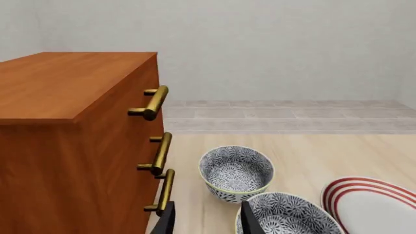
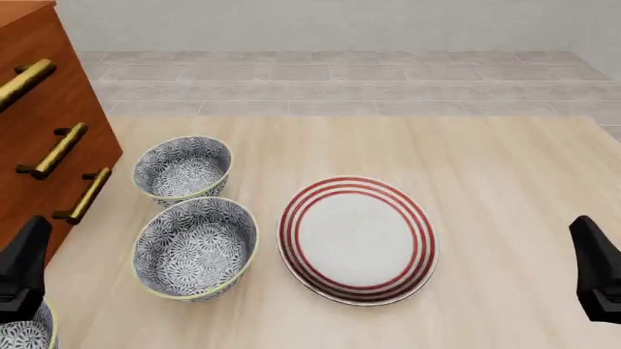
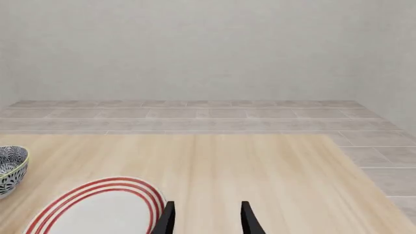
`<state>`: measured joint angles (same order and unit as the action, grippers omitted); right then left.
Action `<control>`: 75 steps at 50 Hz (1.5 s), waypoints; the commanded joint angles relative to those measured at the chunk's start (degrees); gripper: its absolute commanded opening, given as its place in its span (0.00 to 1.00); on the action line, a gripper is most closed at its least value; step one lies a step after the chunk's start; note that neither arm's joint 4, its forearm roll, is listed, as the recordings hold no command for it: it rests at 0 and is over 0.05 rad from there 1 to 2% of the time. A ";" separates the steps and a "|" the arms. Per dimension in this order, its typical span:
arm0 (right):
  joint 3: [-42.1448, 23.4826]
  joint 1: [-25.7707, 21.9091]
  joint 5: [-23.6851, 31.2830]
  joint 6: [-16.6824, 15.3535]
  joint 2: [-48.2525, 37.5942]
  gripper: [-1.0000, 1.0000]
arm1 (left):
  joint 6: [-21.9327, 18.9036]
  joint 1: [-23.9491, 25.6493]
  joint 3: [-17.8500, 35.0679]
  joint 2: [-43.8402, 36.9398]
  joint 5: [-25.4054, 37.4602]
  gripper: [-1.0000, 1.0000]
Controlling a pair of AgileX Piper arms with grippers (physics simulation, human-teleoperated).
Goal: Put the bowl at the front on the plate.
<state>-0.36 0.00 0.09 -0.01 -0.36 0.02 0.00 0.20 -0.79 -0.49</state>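
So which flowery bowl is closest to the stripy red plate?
The middle bowl, the biggest-looking one, sits right beside the plate. The far bowl is by the drawers, and the front corner bowl is half hidden.

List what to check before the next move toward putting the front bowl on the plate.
1. Plate bare: ok, nothing lies on it.
2. Left hand ready: ok, open, nothing between its fingers.
3. Right hand ready: ok, open and empty, beside the plate.
4. Front bowl in view: not ok, only a sliver shows at the front view's lower left corner, beside the left hand.
5. Hand aligned over the front bowl: cannot tell, neither wrist view shows it.
6. Route to the plate: not ok, the middle bowl seems to sit between them, so the carry probably needs lift.
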 commanded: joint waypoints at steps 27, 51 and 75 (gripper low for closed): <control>-0.57 0.01 0.79 0.02 0.23 1.00 | 4.93 2.16 22.48 -13.86 26.68 1.00; -0.57 0.01 0.79 0.02 0.23 1.00 | 11.78 4.57 39.19 -21.10 61.54 1.00; -0.57 0.01 0.79 0.01 0.23 1.00 | 14.19 0.97 37.00 -25.40 68.49 1.00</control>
<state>-1.00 0.01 0.86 0.00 -0.24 13.63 2.12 37.63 -24.69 65.74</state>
